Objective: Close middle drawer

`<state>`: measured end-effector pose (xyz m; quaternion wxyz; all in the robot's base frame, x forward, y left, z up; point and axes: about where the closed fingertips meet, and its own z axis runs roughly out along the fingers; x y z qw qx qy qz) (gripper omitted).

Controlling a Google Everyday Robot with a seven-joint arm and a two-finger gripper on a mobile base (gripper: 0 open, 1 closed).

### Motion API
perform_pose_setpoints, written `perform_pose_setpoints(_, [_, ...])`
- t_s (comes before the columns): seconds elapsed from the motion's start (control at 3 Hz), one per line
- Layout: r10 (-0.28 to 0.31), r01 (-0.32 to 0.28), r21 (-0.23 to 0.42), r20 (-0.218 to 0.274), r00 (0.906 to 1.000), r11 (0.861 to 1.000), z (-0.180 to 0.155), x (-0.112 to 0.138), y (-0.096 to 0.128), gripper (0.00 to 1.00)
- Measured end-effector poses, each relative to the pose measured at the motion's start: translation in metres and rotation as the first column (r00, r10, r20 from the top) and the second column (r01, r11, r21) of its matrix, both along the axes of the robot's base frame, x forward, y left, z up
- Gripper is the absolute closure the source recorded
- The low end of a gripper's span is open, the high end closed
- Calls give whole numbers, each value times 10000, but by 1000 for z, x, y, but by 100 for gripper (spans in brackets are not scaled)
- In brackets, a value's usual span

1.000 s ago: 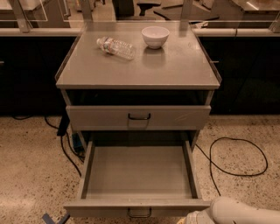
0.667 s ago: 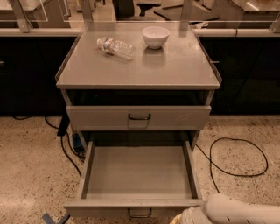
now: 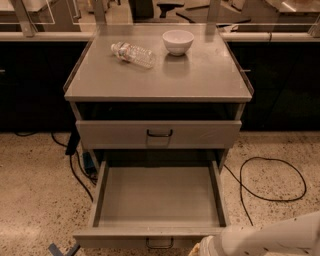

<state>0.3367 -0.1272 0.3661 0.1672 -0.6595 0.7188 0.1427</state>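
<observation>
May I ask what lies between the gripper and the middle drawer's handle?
Camera view: only bare front panel; the gripper sits at the bottom edge, right of the middle drawer's handle.

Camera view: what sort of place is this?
Probably an office or lab workspace: speckled floor with loose cables, a chair base behind, a grey cabinet with its middle drawer open. The gripper sits at that drawer's front, bottom right.

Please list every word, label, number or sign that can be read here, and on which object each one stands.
No text can be read.
Clear plastic bottle lying on the grey metal cabinet top: label present, too blurred to read.
White round bowl and open grey metal middle drawer: no marking shows.
Gripper, at the bottom edge by the drawer's front: no marking shows.
</observation>
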Motion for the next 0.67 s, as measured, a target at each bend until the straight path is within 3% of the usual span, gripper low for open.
perform_pose_setpoints(0.33, [-443, 453, -646, 174, 9989, 9969, -3, 0, -2, 100])
perform_pose_setpoints(0.67, [-938, 1014, -955, 816, 9922, 9902, 0, 16, -1, 100])
